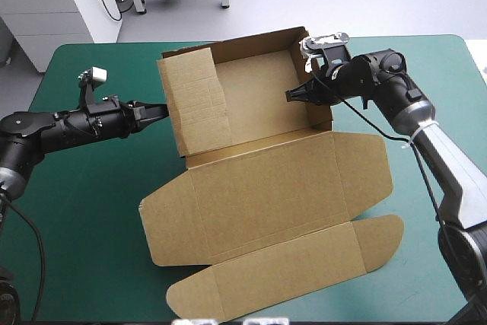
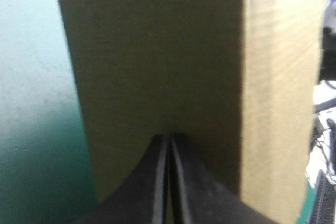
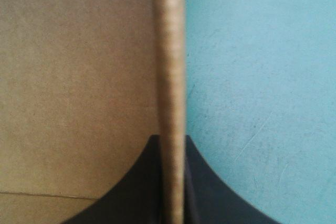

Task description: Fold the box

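The brown box stands in the middle of the table as an open tray, its walls raised at the far half. Its lid lies flat toward the near edge, flaps spread. My left gripper is shut, its tip against the outer face of the left wall. In the left wrist view that wall fills the space right ahead of the left gripper. My right gripper is shut on the right wall's top edge. The right gripper has the box's inside on one side and the cover on the other.
The teal-green cover lies bare to the left of the lid and beyond the box's right wall. The lid's long front flap reaches close to the table's near edge.
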Tool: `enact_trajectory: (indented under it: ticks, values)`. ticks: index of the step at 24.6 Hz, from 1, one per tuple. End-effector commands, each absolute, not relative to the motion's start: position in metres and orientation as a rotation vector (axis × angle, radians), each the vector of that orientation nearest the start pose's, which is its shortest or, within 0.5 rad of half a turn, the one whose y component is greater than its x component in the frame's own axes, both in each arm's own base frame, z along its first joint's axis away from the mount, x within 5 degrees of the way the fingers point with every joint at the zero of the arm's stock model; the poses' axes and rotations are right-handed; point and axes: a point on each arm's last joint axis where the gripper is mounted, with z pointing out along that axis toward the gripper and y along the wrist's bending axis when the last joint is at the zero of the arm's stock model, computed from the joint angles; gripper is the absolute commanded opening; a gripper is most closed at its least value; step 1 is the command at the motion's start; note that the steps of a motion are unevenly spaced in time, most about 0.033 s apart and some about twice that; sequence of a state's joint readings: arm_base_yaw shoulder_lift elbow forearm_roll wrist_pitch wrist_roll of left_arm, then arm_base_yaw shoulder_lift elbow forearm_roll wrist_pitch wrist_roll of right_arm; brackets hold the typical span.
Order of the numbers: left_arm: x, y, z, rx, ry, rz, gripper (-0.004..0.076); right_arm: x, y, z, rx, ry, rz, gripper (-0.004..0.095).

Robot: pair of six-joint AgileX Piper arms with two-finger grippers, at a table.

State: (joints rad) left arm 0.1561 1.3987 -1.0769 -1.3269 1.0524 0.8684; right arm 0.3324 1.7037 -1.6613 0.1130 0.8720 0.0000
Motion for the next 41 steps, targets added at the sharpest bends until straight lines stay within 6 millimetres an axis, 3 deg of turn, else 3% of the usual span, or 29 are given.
enact_trajectory:
  ticks: [1,6,9,10,12,13,18,23,27,32,36,41]
  values:
    - [0.276,-0.042,0.375,0.206,1.861,-1.315,-0.0006,0.353,0.131,0.402,-0.293,2.236,0.345,-0.0017]
    - [0.272,-0.045,0.376,0.274,1.852,-1.345,0.0037,0.355,0.132,0.405,-0.248,2.206,0.388,-0.0018]
    - [0.272,-0.045,0.376,0.277,1.851,-1.339,0.0279,0.355,0.133,0.406,-0.249,2.2,0.39,-0.0018]
    - [0.273,-0.045,0.376,0.288,1.845,-1.328,0.0411,0.355,0.133,0.406,-0.244,2.201,0.392,-0.0018]
    - [0.273,-0.044,0.376,0.277,1.838,-1.328,0.0537,0.355,0.134,0.406,-0.24,2.197,0.401,-0.0018]
    - [0.273,-0.044,0.377,0.274,1.834,-1.332,0.054,0.355,0.134,0.406,-0.24,2.195,0.402,-0.0018]
    - [0.271,-0.047,0.379,0.304,1.807,-1.373,0.0529,0.356,0.135,0.406,-0.232,2.186,0.418,-0.0018]
    - [0.266,-0.048,0.398,0.304,1.631,-1.491,0.0517,0.356,0.135,0.407,-0.236,2.182,0.416,-0.0018]
    - [0.263,-0.048,0.422,0.384,1.556,-1.434,0.0308,0.356,0.135,0.406,-0.248,2.186,0.411,-0.0018]
    - [0.257,-0.05,0.458,0.626,1.603,-1.17,-0.0007,0.356,0.135,0.406,-0.249,2.188,0.411,-0.0018]
    - [0.251,-0.047,0.481,0.715,1.733,-0.936,-0.0008,0.355,0.135,0.406,-0.249,2.194,0.413,-0.0018]
    - [0.245,-0.025,0.505,0.581,1.922,-0.501,-0.0008,0.356,0.133,0.406,-0.249,2.194,0.397,-0.0018]
